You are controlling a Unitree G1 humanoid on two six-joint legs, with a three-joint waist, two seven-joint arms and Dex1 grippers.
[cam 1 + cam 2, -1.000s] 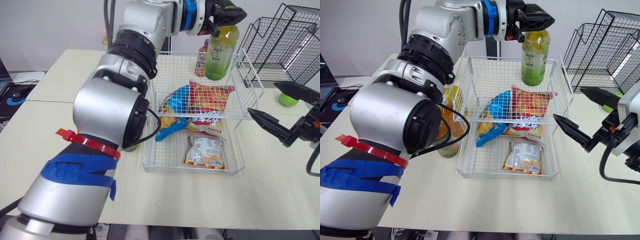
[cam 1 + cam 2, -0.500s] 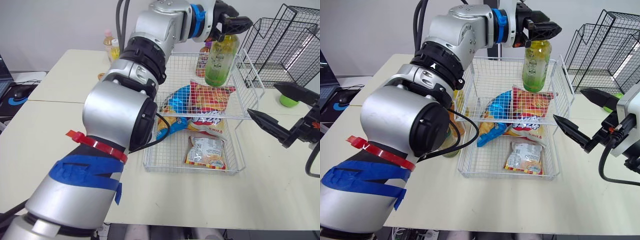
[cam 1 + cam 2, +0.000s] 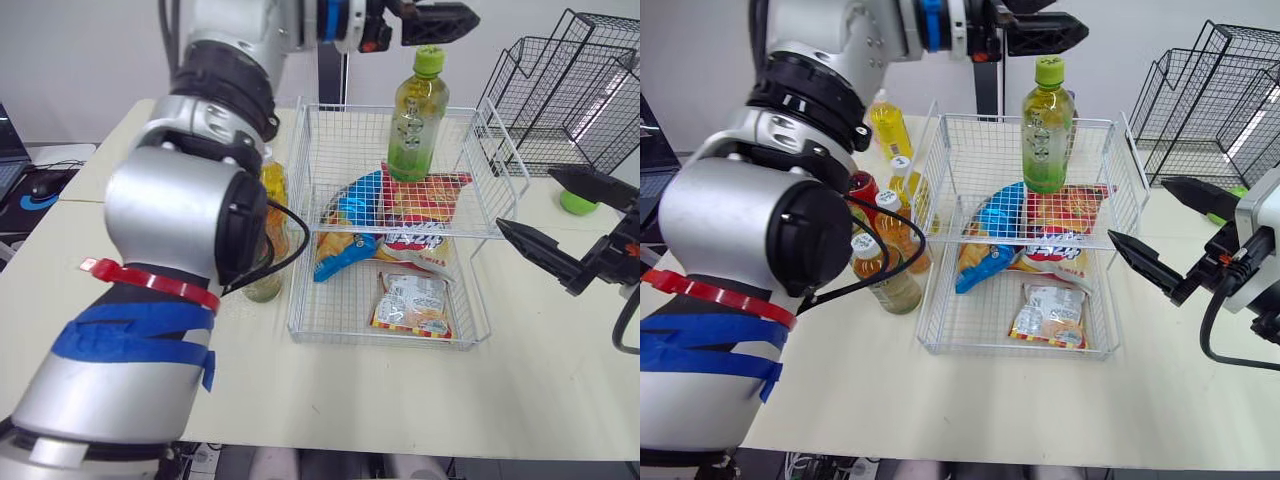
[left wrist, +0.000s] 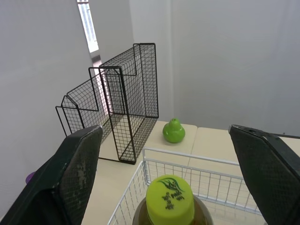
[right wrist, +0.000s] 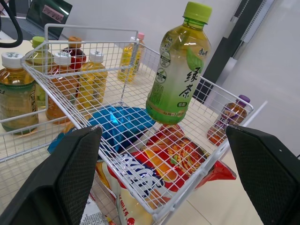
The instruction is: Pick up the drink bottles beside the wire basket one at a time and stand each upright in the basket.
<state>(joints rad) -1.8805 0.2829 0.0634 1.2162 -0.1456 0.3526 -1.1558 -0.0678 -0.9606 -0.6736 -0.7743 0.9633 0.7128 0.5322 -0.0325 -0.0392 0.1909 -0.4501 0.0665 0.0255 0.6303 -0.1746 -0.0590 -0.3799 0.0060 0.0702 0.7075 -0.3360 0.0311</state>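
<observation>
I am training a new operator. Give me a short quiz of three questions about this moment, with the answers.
1. True or false: the left gripper is shut on the green tea bottle.
2. Where does the green tea bottle stand? A) in the wire basket; B) on the table; C) in the black wire rack.
3. Fill in: the drink bottles not yet packed stand at the robot's ____ side of the wire basket.

Key: 1 false, the left gripper is open above the bottle's cap; 2 A; 3 left.
</observation>
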